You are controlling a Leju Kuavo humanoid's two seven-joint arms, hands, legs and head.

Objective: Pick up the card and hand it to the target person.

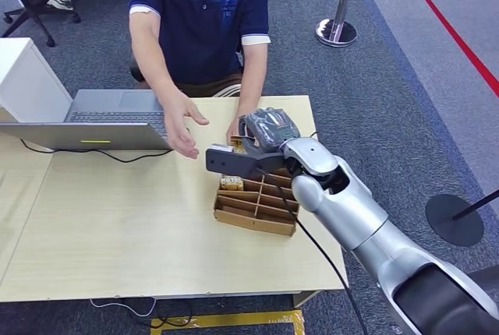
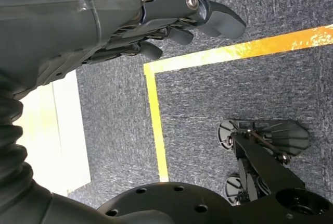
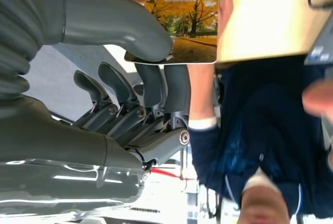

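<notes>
1. The right hand (image 1: 259, 144) is stretched out over the desk (image 1: 118, 226), above the far end of a cardboard divider box (image 1: 256, 206) that sits on the desk at about 4 o'clock from the desk's centre.
2. In the right wrist view the card (image 3: 188, 23) — printed with autumn trees and the word "HOTEL" — is pinched between the thick grey thumb (image 3: 129, 26) and the darker fingers (image 3: 173, 86); the right hand is clamped on it.
3. In the head view the card itself is mostly hidden under the hand, so its exact lie over the box cannot be told there.
4. A person in a dark blue polo shirt (image 1: 197, 15) sits at the desk's 12 o'clock edge; one of the person's hands (image 1: 179, 125) is held open just beside the robot's right hand, at its 9 o'clock — apart from it, not touching.
5. An open laptop (image 1: 100, 121) lies at the desk's 10 o'clock, a black cable (image 1: 106, 153) trailing in front of it.
6. The left hand (image 2: 177, 21) hangs over grey carpet (image 2: 117, 130) marked with yellow tape (image 2: 157, 125); its fingers are loosely curled and hold nothing.
</notes>
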